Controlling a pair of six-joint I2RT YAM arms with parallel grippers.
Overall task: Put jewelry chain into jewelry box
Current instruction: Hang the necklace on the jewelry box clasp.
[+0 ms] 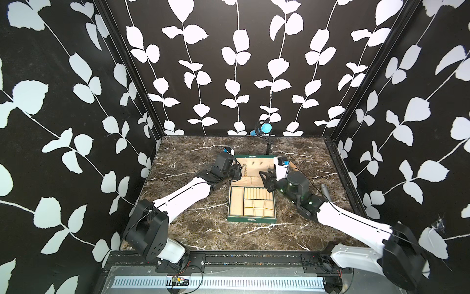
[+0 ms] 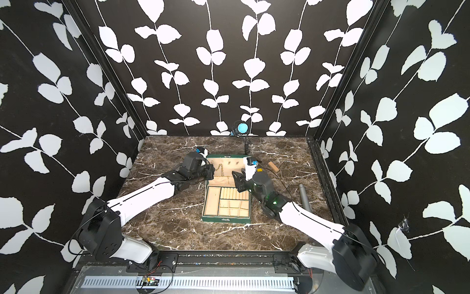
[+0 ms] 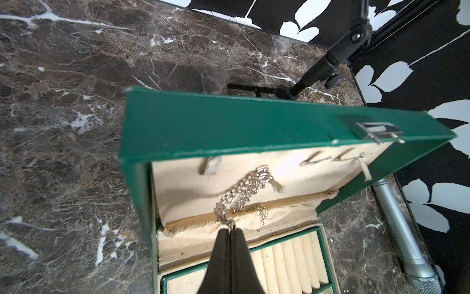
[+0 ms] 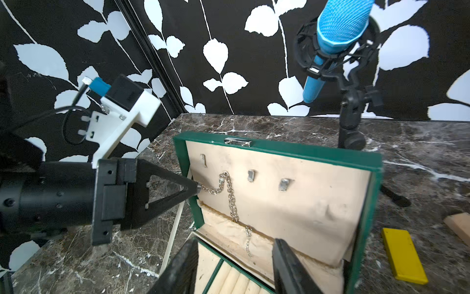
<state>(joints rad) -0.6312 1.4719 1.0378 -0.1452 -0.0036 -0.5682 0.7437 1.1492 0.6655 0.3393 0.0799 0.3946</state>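
Marble tabletop [image 1: 193,229]: your left gripper [image 3: 230,230] pinches the jewelry chain [image 4: 231,198], seemingly hooked inside the jewelry box [image 1: 250,219]. Right gripper [image 4: 234,246] gapes empty; let go next.

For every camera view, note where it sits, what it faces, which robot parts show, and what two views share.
Both top views: high in front, looking down at the jewelry box; both arms show.
Left wrist: behind the left gripper, facing the lid; it pinches the jewelry chain.
Right wrist: behind the open right gripper, facing the lid; left gripper too.
Both wrist views share the jewelry chain.
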